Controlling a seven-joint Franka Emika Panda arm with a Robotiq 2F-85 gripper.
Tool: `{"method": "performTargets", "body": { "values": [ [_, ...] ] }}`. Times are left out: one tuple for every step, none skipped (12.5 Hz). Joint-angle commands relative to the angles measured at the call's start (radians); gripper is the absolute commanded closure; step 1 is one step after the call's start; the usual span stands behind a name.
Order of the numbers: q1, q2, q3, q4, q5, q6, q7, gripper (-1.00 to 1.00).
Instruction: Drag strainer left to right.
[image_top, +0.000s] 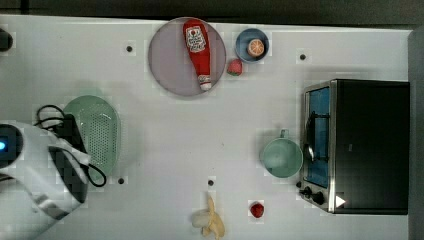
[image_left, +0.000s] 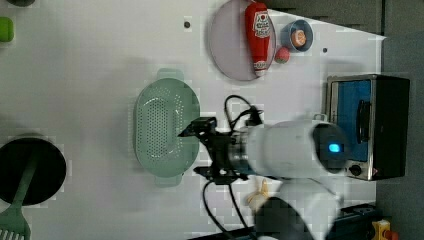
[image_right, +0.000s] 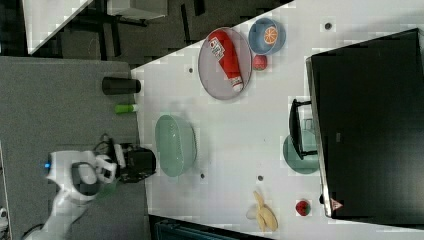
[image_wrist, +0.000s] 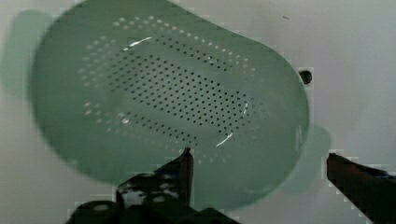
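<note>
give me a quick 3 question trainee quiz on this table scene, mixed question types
1. True or false: the ketchup bottle lies on the grey plate.
2. In the top view, what stands just left of the toaster oven? A) banana B) teal mug C) strainer
3. Fill in: in the wrist view the gripper fingers are spread ____ over the strainer rim.

Key
1. True.
2. B, the mug.
3. Open; one finger is above the bowl, the other outside the rim.
</note>
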Motion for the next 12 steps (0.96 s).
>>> {"method": "performTargets", "body": {
  "values": [
    [-0.040,0.060,-0.043,-0.080,0.011,0.188,0.114,-1.00],
    [-0.039,0.092,-0.049,-0.095,0.011,0.260,0.115,-1.00],
    [-0.037,0.123,-0.058,-0.105,0.011,0.312,0.114,-1.00],
    [-0.031,0.153,-0.071,-0.110,0.011,0.340,0.114,-1.00],
    [-0.022,0.181,-0.087,-0.110,0.011,0.365,0.114,-1.00],
    [-0.007,0.207,-0.106,-0.107,0.011,0.398,0.114,-1.00],
    [0.011,0.231,-0.128,-0.102,0.011,0.434,0.115,-1.00],
    [0.032,0.249,-0.155,-0.101,0.011,0.458,0.114,-1.00],
    [0.055,0.260,-0.184,-0.101,0.009,0.469,0.115,-1.00],
    [0.076,0.263,-0.208,-0.101,0.007,0.479,0.113,-1.00],
    [0.091,0.263,-0.224,-0.102,0.007,0.478,0.114,-1.00],
    [0.101,0.263,-0.239,-0.108,0.007,0.476,0.113,-1.00]
  ]
}}
